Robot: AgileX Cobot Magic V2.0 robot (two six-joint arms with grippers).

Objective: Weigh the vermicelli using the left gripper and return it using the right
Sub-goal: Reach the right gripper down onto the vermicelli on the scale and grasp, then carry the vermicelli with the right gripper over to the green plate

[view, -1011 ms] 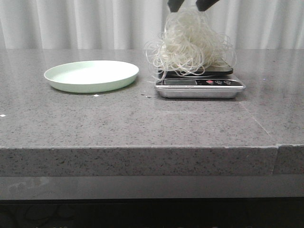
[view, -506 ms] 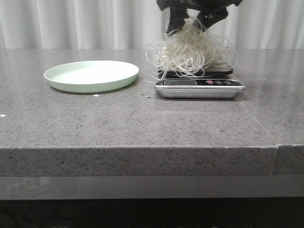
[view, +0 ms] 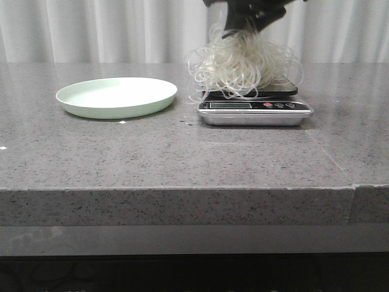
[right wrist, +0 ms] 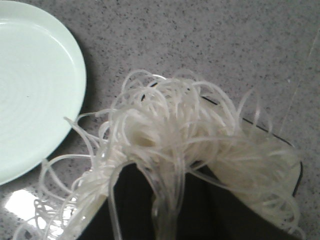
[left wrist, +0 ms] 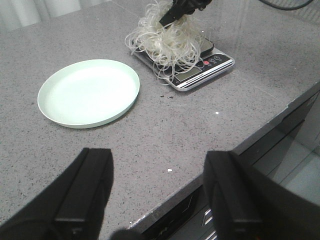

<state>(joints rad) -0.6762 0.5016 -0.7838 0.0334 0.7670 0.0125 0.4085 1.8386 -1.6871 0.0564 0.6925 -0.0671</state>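
Note:
The vermicelli (view: pixel 243 67) is a fluffy whitish tangle sitting on the silver kitchen scale (view: pixel 255 112). My right gripper (view: pixel 246 23) comes down from above and is shut on the top of the tangle, pulling its strands upward. The heap's lower part still rests on the scale. In the right wrist view the strands (right wrist: pixel 180 145) run between the dark jaws of the right gripper (right wrist: pixel 170 200). My left gripper (left wrist: pixel 160 157) is open and empty, above the table's front edge, well away from the scale (left wrist: pixel 210 67). It does not show in the front view.
The pale green plate (view: pixel 115 97) lies empty on the grey stone table, left of the scale. It also shows in the left wrist view (left wrist: pixel 87 92) and the right wrist view (right wrist: pixel 30 85). A white curtain hangs behind the table.
My right gripper came down onto the vermicelli, closed on its top, and has risen slightly, drawing the strands up. The plate and the scale have not moved.

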